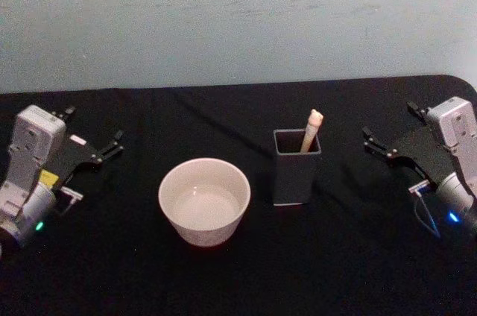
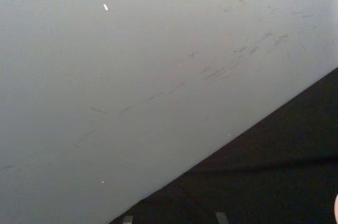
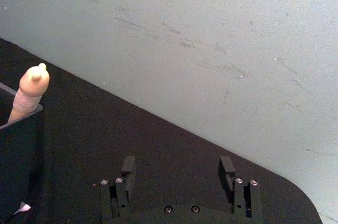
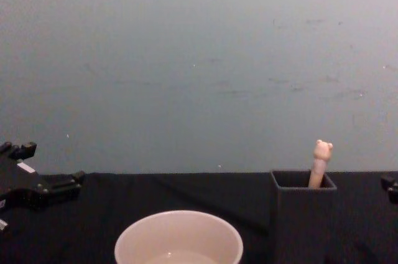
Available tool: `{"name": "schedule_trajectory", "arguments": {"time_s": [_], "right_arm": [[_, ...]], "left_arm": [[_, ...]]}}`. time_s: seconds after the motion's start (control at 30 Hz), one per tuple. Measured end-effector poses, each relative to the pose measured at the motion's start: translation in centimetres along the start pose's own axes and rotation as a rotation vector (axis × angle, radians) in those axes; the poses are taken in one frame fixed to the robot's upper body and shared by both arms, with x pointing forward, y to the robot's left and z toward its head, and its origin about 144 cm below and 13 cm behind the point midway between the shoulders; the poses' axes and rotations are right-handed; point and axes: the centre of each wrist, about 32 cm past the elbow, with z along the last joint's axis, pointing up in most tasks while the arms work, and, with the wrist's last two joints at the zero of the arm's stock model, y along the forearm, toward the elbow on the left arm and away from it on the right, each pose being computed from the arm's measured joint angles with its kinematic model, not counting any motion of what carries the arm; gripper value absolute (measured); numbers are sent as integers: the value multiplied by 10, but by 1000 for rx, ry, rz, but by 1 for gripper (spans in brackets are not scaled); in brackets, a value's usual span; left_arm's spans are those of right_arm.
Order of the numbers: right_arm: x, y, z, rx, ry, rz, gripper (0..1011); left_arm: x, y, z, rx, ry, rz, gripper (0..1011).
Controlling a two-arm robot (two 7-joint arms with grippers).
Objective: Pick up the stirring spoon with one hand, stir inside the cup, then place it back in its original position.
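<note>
The stirring spoon [image 1: 312, 128] stands in the dark grey square holder [image 1: 297, 174], its original position, right of centre on the black table. Only the beige handle with its bear-head knob [image 4: 322, 150] shows above the holder's rim [image 4: 303, 188]. The wide cream cup [image 1: 201, 226] sits just left of the holder, a little nearer to me. At the table's left my left gripper [image 1: 93, 126] rests open, well away from the cup. My right gripper [image 1: 389, 124] is open and empty at the table's right, with the spoon handle [image 3: 31, 89] and holder [image 3: 18, 155] off to its side.
A plain pale wall [image 1: 238, 18] rises behind the table's back edge. The black tabletop [image 1: 223, 115] stretches between both arms, and its rounded right corner [image 3: 309, 208] lies near the right gripper.
</note>
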Motion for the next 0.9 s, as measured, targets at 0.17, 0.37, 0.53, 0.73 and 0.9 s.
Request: {"name": "schedule_trajectory", "arguments": {"time_s": [0.17, 0.37, 0.53, 0.73, 0.9], "right_arm": [[0, 0, 0, 0, 0, 0, 1000], [0, 0, 0, 0, 0, 0, 1000], [0, 0, 0, 0, 0, 0, 1000], [0, 0, 0, 0, 0, 0, 1000], [0, 0, 0, 0, 0, 0, 1000]], "left_arm": [[0, 0, 0, 0, 0, 0, 1001], [0, 0, 0, 0, 0, 0, 1001], [0, 0, 0, 0, 0, 0, 1001], [0, 0, 0, 0, 0, 0, 1001], [0, 0, 0, 0, 0, 0, 1001]]}}
